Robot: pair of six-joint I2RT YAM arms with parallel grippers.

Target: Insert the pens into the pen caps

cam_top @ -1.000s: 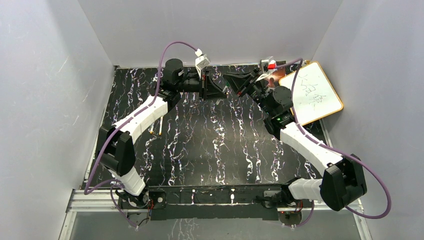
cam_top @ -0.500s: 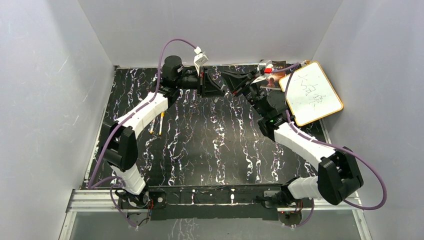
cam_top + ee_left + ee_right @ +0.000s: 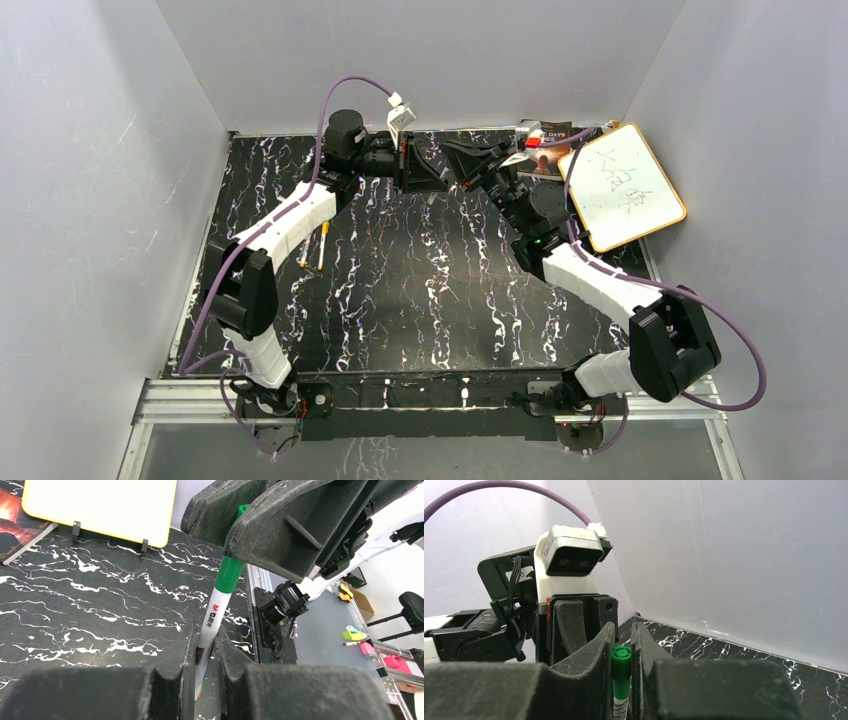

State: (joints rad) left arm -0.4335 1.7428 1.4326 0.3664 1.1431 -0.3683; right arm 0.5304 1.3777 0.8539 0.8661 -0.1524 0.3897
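Where the two grippers meet above the far middle of the table [image 3: 420,300], a pen [image 3: 213,620] spans the gap between them. The left gripper [image 3: 204,637] is closed narrowly on the pen's white barrel, one finger pressing each side just below the printed label. The right gripper [image 3: 623,632] is clamped in the same way on the green cap [image 3: 621,662]. That cap sits on the pen's other end, in line with the barrel; how fully it is seated I cannot tell. Two other pens [image 3: 322,245] lie side by side on the table beside the left arm, well apart from both grippers, each pale with a yellow-orange end.
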